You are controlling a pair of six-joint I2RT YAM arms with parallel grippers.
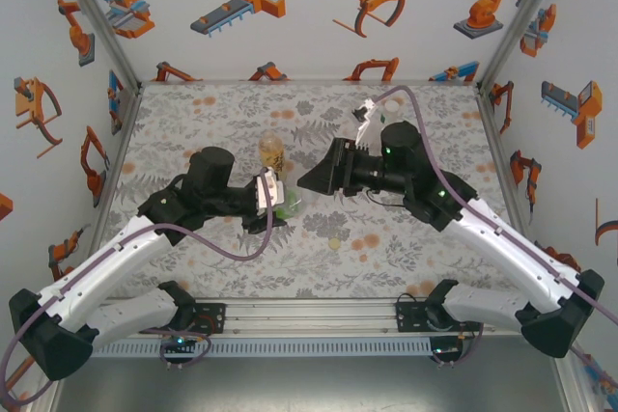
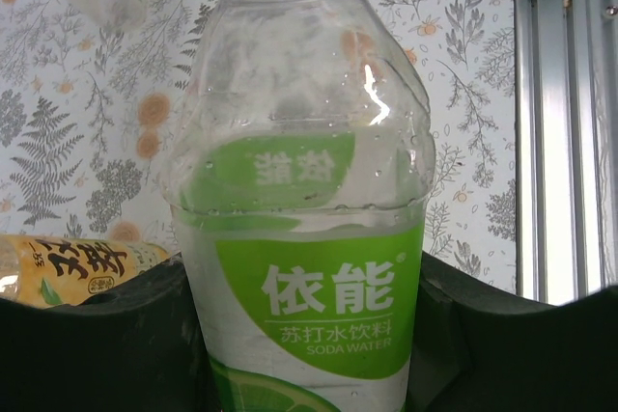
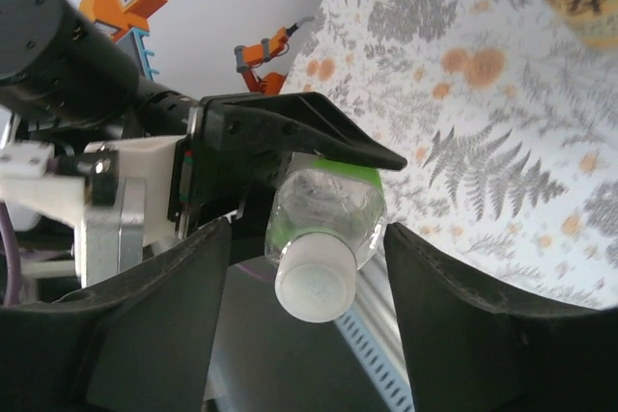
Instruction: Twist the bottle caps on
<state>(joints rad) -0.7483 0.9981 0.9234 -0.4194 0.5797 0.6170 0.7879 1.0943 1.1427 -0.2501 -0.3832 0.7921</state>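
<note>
One green-label bottle [image 2: 309, 190], white cap [image 3: 314, 287] on

Right gripper [image 3: 307, 238] straddles the clear bottle [image 3: 328, 209], with slim gaps either side of its white cap [image 3: 311, 288], inside each finger. The left gripper [image 1: 277, 202] blocks the way above with its black finger [image 3: 290, 132]. Well below the left fingers the amber bottle [image 1: 271, 151] rests on the table, and the mat [image 1: 193, 113] beyond lies open.
</note>
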